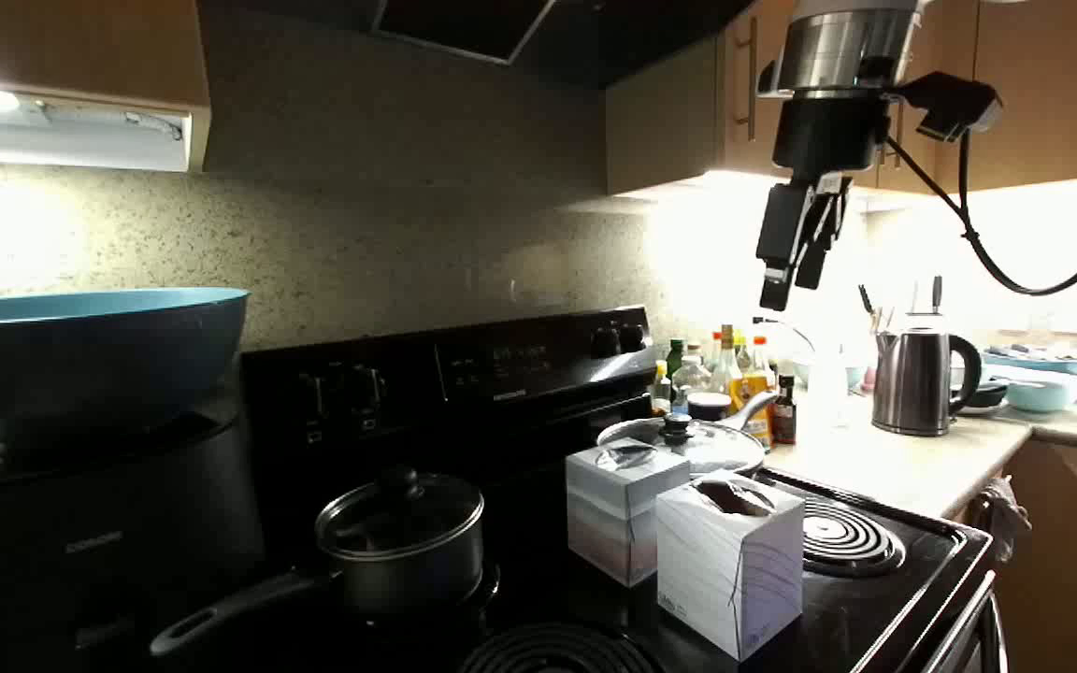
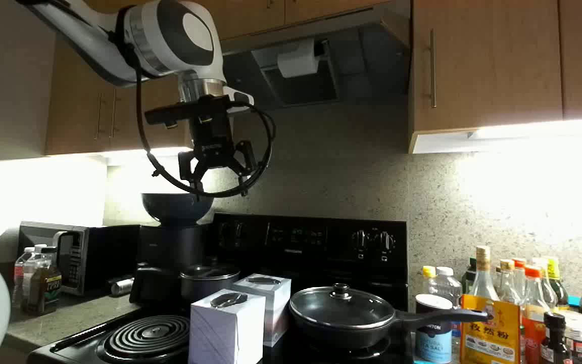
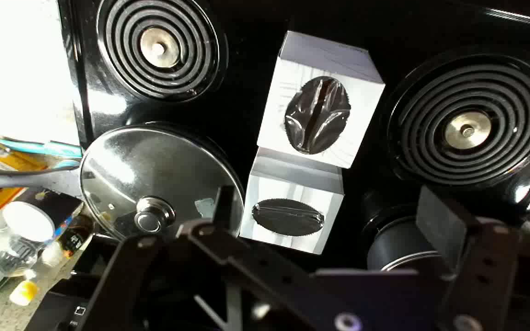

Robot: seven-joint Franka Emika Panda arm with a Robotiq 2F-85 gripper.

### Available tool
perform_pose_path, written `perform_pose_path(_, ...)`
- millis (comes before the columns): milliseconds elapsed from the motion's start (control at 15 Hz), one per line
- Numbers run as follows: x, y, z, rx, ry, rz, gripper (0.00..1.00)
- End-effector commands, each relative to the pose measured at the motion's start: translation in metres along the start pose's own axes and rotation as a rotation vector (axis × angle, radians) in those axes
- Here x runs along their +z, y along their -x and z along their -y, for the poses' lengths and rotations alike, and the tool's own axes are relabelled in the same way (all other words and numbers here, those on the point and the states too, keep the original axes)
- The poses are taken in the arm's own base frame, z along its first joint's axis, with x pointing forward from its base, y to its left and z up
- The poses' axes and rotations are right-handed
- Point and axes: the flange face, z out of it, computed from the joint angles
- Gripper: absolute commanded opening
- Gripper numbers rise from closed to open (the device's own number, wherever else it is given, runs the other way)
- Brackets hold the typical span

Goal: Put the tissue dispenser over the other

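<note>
The tissue dispenser is the greyish banded cube box (image 1: 609, 523), upright on the stove; it also shows in an exterior view (image 2: 277, 313) and the wrist view (image 3: 295, 177). The other is the plain whitish cube box (image 1: 730, 579), also in an exterior view (image 2: 226, 331) and the wrist view (image 3: 327, 57). It stands beside the banded box, close to one corner; whether they touch is unclear. Both top openings look dark, with clear film. My gripper (image 1: 791, 285) is open and empty, high above the stove, also in an exterior view (image 2: 221, 189) and the wrist view (image 3: 334, 211).
A lidded frying pan (image 2: 341, 316) stands beside the banded box, its handle towards the bottles and a yellow packet (image 2: 489, 328). A lidded saucepan (image 1: 408, 551) is on the box's opposite side. A large bowl (image 1: 90, 365) sits on a black appliance. The range hood (image 2: 321, 71) hangs above.
</note>
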Motion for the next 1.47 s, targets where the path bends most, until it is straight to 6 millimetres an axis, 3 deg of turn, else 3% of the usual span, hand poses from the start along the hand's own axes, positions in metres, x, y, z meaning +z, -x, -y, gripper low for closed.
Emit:
perform_pose_path(0,0.000,0.000,0.000,0.000,0.000,0.001,1.00)
perform_pose_path(267,0.000,0.000,0.000,0.000,0.000,0.001,1.00)
perform_pose_path(400,0.011,-0.017,-0.001,-0.014,0.000,0.020,1.00)
perform_pose_path(867,0.077,-0.072,0.003,-0.139,-0.034,0.188,1.00)
perform_pose_path(933,0.065,-0.056,0.006,-0.092,-0.036,0.146,1.00)
perform_pose_path(1067,0.081,-0.068,0.006,-0.102,-0.042,0.178,1.00)
perform_pose_path(1400,0.085,-0.078,0.004,-0.110,-0.065,0.179,1.00)
